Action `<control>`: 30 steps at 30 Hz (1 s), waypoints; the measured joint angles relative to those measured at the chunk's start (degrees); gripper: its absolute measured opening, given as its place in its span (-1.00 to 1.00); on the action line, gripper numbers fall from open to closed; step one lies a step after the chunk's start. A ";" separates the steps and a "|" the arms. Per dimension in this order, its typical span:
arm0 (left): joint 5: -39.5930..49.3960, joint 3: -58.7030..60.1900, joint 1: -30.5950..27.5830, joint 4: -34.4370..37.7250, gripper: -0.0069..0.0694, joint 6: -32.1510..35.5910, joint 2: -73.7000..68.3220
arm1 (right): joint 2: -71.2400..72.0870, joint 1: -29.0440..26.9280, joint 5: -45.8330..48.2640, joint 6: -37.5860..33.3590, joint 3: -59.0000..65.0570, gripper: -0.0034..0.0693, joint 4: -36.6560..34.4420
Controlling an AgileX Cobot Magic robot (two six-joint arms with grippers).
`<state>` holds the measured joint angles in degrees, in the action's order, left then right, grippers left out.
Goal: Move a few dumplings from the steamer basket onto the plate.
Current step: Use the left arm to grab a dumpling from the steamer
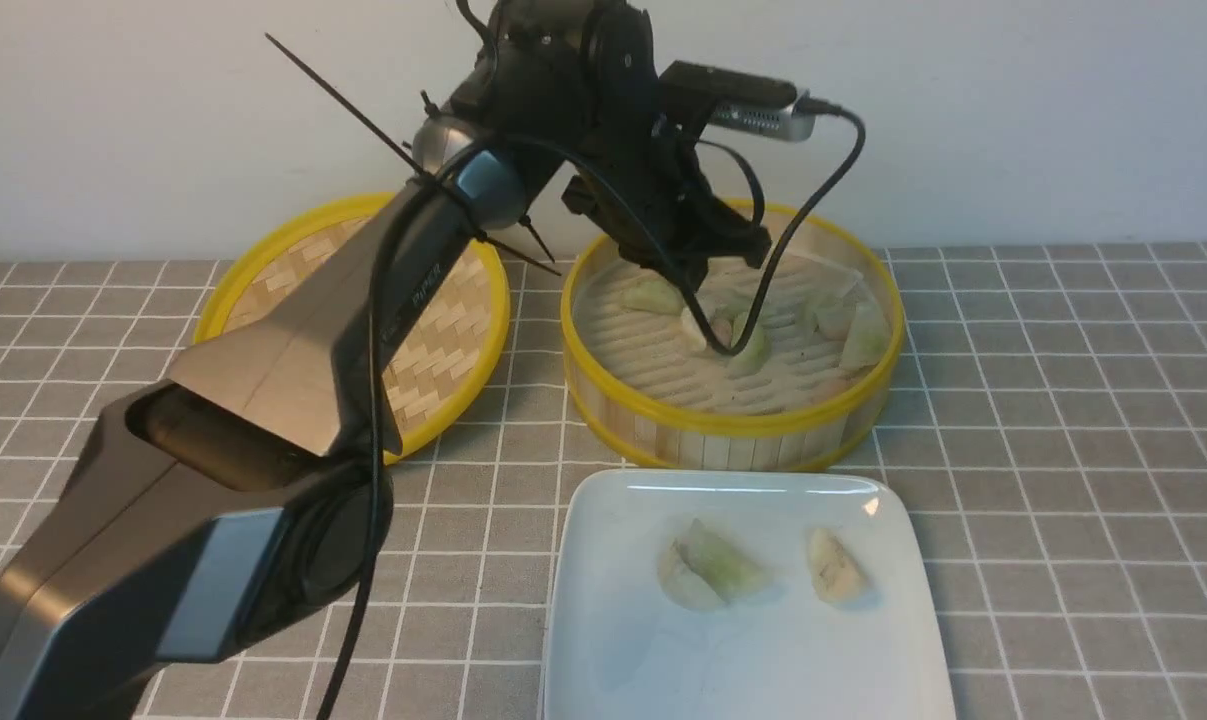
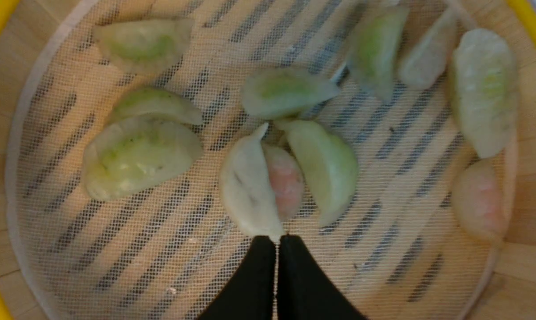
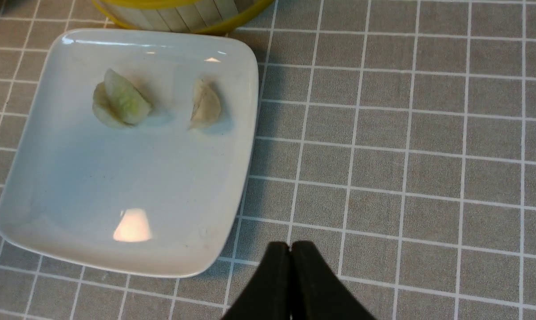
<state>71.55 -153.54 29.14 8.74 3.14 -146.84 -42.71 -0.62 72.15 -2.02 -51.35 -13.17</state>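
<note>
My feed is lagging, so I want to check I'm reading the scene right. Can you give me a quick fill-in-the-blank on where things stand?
1. The woven lid lies on the robot's ____ side of the steamer basket.
2. The left hand, above the basket, has its fingers ____ (open or shut).
3. The right hand hovers beside the white ____, which holds dumplings.

Missing words: left; shut; plate.

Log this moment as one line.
left gripper shut, over steamer basket | right gripper shut, beside plate | dumplings on plate
</note>
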 joint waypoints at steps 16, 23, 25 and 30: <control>-4.81 0.00 0.00 -1.71 0.30 1.68 -4.64 | -0.05 0.00 0.02 -0.14 0.00 -0.94 0.00; -5.09 0.00 -0.05 -1.76 0.40 1.50 -6.61 | -0.06 0.00 0.07 -0.14 0.00 -0.93 0.00; -5.09 0.00 -0.05 -1.73 0.36 1.50 -6.83 | -0.06 0.00 0.07 -0.14 0.00 -0.93 0.00; -4.56 -0.22 0.06 -2.14 -0.16 1.50 -6.83 | -0.06 0.00 0.07 -0.18 0.00 -0.93 0.00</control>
<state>66.99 -153.76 29.19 6.61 4.64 -153.67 -42.77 -0.62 72.22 -2.20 -51.35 -13.17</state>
